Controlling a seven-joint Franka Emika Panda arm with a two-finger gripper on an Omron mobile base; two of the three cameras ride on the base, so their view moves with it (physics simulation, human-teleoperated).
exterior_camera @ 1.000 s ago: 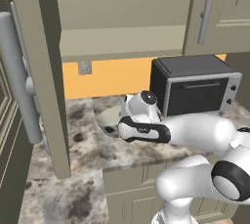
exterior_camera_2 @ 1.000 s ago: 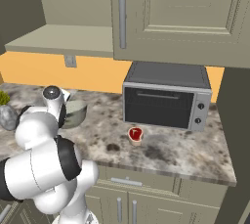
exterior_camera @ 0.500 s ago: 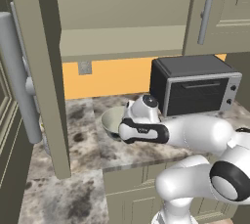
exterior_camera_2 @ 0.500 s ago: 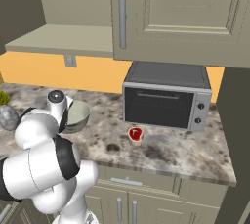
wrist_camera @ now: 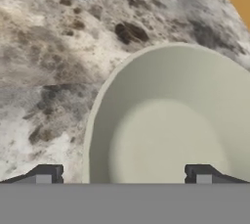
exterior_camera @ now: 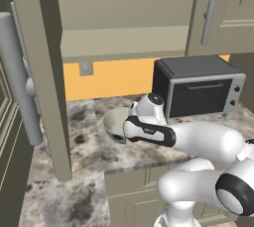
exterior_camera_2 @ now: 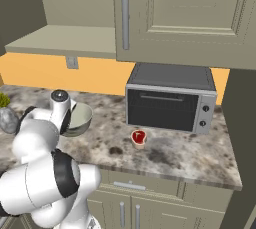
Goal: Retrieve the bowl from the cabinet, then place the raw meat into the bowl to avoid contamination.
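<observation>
Hand view: bowl (wrist_camera: pixel 171 135) sits upright, mouth up, on counter (wrist_camera: pixel 58 71).

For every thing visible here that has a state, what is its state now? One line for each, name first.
bowl: upright on the counter, empty, released
raw meat: on the counter before the toaster oven, not in the bowl
cabinet: left door open
toaster oven: door closed
gripper: open

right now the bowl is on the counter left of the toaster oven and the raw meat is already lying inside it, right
Not quite. The bowl does sit on the counter left of the toaster oven, but it is empty, as the hand view shows. The raw meat lies on the counter in front of the toaster oven, apart from the bowl, as the right base view shows.
</observation>
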